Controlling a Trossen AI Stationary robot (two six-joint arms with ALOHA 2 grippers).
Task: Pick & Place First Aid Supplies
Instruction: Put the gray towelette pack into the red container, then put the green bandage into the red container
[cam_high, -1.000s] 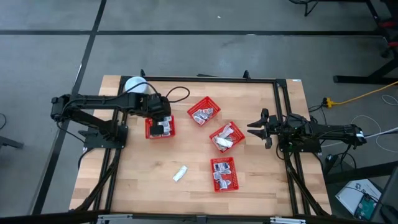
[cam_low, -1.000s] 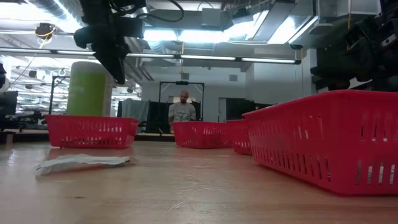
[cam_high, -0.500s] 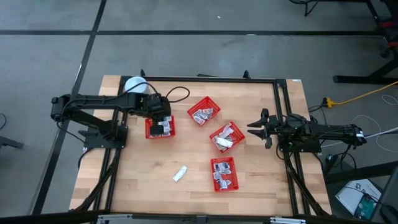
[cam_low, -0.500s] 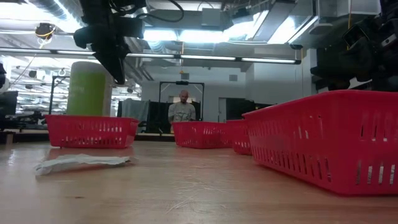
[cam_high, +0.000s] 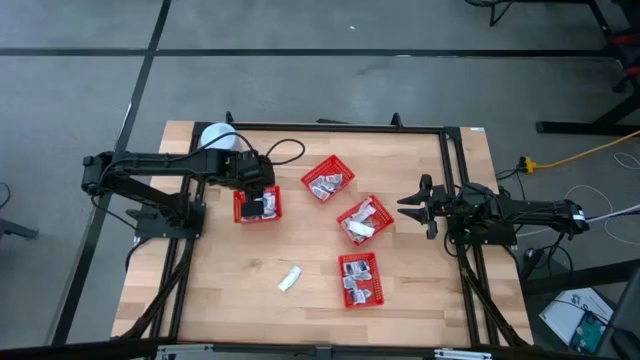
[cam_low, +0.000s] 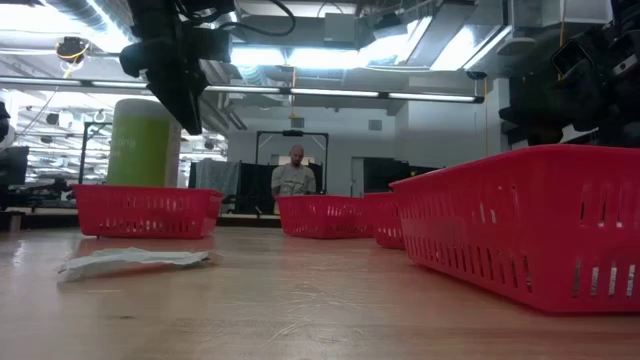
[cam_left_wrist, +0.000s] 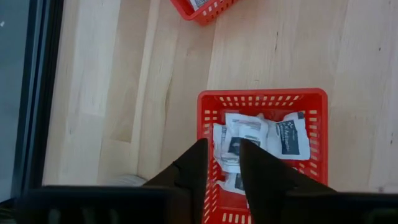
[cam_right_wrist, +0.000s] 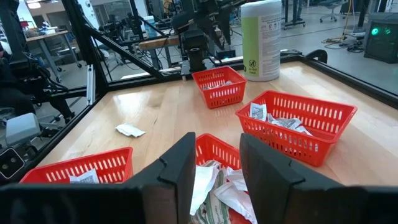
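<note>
Small white packets, the first aid supplies, lie in several red mesh baskets. One basket (cam_left_wrist: 261, 94) is on the table's left side, and its packets (cam_left_wrist: 249, 134) lie flat inside. My left gripper (cam_left_wrist: 224, 155) hangs open above this basket (cam_high: 238, 207) and points steeply down, with nothing between its fingers. One loose packet (cam_high: 290, 279) lies flat on the wood near the front, also seen in the low view (cam_low: 130, 262). My right gripper (cam_right_wrist: 217, 155) waits open at the table's right edge (cam_high: 412, 205), pointing level toward the baskets.
Three more red baskets with packets stand mid-table: one at the far middle (cam_high: 328, 179), one at the centre (cam_high: 363, 220) and one near the front (cam_high: 359, 279). A tall pale-green canister (cam_high: 215, 137) stands at the far left corner. A person (cam_low: 293, 178) stands beyond the table.
</note>
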